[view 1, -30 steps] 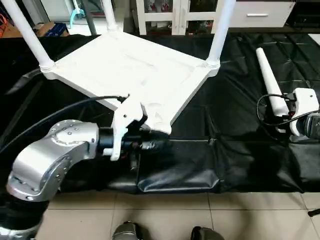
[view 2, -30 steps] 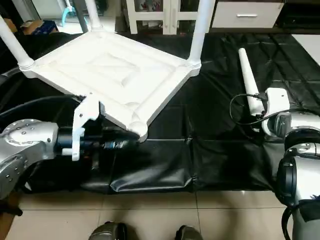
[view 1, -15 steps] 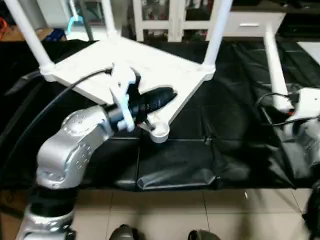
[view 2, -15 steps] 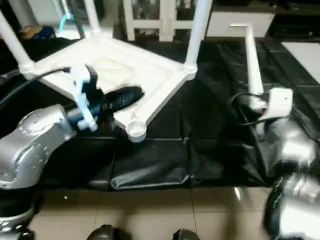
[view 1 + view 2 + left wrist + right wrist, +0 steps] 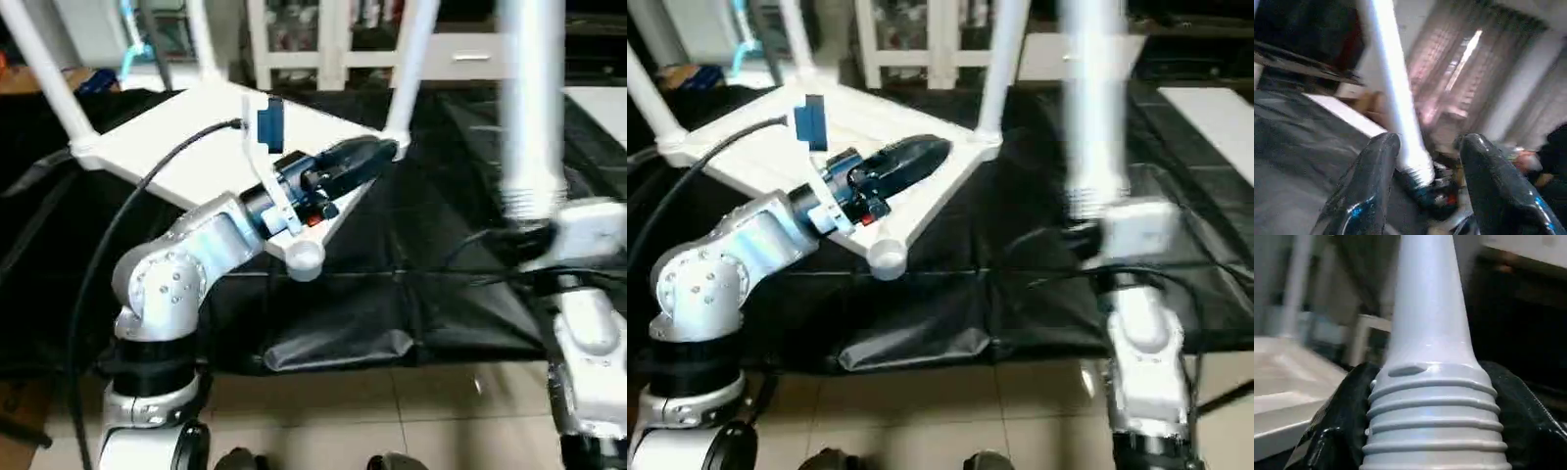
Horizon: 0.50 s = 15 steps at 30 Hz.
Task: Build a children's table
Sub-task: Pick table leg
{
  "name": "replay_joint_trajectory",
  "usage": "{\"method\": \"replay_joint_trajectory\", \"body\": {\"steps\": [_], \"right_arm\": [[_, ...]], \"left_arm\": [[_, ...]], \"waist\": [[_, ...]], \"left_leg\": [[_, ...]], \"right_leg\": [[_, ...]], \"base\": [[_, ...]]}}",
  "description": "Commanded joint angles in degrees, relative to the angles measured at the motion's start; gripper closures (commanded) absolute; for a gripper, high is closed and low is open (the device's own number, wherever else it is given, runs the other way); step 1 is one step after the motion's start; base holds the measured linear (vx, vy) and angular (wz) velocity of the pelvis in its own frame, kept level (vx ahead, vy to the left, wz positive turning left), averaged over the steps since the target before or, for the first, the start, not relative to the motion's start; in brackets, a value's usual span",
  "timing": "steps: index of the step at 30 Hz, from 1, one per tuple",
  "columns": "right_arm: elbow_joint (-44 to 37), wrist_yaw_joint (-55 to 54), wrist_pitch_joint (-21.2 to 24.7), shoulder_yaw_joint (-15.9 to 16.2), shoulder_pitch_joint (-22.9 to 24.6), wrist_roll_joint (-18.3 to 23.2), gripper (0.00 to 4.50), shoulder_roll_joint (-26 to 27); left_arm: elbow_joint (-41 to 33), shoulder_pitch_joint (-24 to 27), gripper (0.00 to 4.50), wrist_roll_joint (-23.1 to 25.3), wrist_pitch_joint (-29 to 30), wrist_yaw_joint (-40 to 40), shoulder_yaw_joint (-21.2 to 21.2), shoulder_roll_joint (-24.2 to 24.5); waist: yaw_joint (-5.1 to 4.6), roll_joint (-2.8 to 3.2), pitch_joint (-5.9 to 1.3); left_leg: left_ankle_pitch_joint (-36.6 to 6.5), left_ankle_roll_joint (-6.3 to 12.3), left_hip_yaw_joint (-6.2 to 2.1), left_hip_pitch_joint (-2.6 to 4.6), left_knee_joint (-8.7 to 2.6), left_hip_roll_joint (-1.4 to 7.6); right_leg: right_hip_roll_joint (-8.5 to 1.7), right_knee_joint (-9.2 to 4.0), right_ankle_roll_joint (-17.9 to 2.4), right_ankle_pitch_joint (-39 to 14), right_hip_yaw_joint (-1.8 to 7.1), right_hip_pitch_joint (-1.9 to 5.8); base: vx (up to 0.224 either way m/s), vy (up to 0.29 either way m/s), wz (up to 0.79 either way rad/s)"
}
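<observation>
1. We take the white table top (image 5: pixel 167 137) as our landmark. It lies upside down on the black mat (image 5: pixel 411 294), one corner toward us, and that near corner carries an empty round socket (image 5: pixel 305 257).
2. At the top's far left corner a white leg (image 5: pixel 44 78) stands fitted in its socket; a second fitted leg (image 5: pixel 201 44) rises at the far corner, and a third (image 5: pixel 411 59) stands at the right corner.
3. Our left arm (image 5: pixel 167 284) reaches from the left over the near part of the top. A black cable (image 5: pixel 118 225) runs along it, and a blue block (image 5: pixel 269 119) sits at the wrist.
4. Our left gripper (image 5: pixel 367 157) hovers above the top's right edge, between the empty socket and the right corner leg. In the left wrist view its two black fingers (image 5: pixel 1369 186) stand spread apart with nothing between them.
5. To the right of the top, well apart from it, our right gripper (image 5: pixel 1425 416) holds the fourth leg (image 5: pixel 529 108) upright above the mat. In the right wrist view its black fingers (image 5: pixel 1339 426) are clamped on both sides of the leg's ribbed threaded end (image 5: pixel 1432 416), and the tapered tube rises from them.
6. Behind the top stands a white cabinet (image 5: pixel 323 39).
</observation>
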Motion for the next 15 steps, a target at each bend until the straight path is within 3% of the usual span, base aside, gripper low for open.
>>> {"method": "replay_joint_trajectory", "body": {"steps": [1, 3, 4, 5, 11, 15], "right_arm": [[-1.95, 3.87, -0.92, 3.62, 0.71, -0.95, 1.75, -0.95], [-2.38, 5.42, -2.25, 5.71, 1.09, -2.08, 1.75, -1.97], [-2.71, 6.13, -2.87, 6.88, 1.27, -2.69, 1.75, -2.51], [-3.1, 6.87, -3.08, 8.25, 1.49, -3.3, 1.75, -2.94], [-4.33, 7.38, -3.35, 9.89, 1.99, -4.33, 1.75, -2.47], [-4.55, 6.94, -3.63, 10.27, 2.28, -4.84, 1.75, -2.54]], "left_arm": [[-1.15, -1.03, 1.8, -2.53, 2.65, 1.04, 0.93, -0.05], [-1.18, -1.08, 1.65, -2.17, 2.66, 2.05, 0.97, -0.4], [-0.92, -1.2, 1.51, -2.11, 2.61, 3.04, 1.21, -0.79], [-0.5, -1.45, 1.51, -2.12, 1.83, 3.88, 1.61, -1.38], [2.35, -2.77, 1.04, 0.31, 0.05, 7.98, 2.17, -1.48], [3.58, -3.12, 0.85, 2.51, -0.87, 10.39, 2.72, -1.14]], "waist": [[0.16, -1.16, -4.76], [0.07, -1.11, -4.81], [0.04, -1.58, -4.84], [0.13, -1.32, -4.82], [0.08, -1.41, -5.06], [0.05, -1.51, -5.24]], "left_leg": [[-18.33, 1.31, 0.37, 0.81, -4.03, -0.77], [-18.57, 1.46, 0.3, 0.84, -4.02, -0.71], [-18.37, 1.44, 0.27, 0.73, -4.01, -0.63], [-18.18, 1.39, 0.19, 0.79, -4.09, -0.56], [-18.97, 1.34, 0.02, 0.95, -4.37, -0.46], [-18.6, 1.31, -0.1, 1.03, -4.62, -0.26]], "right_leg": [[-0.5, -5.98, -3.98, -26.82, 0.49, 2.75], [-0.44, -6.15, -3.66, -27.36, 0.43, 2.61], [-0.46, -6.12, -3.46, -27.4, 0.4, 2.7], [-0.5, -6.14, -3.36, -27.27, 0.41, 2.74], [-0.3, -6.07, -3.38, -24.57, 0.44, 2.66], [-0.42, -5.75, -5.23, -20.7, 0.52, 3.05]], "base": [[0.0, 0.0, 0.0], [0.0, 0.0, 0.0], [0.0, 0.0, 0.0], [0.0, 0.0, 0.0], [0.0, 0.0, 0.0], [0.0, 0.0, 0.0]]}}
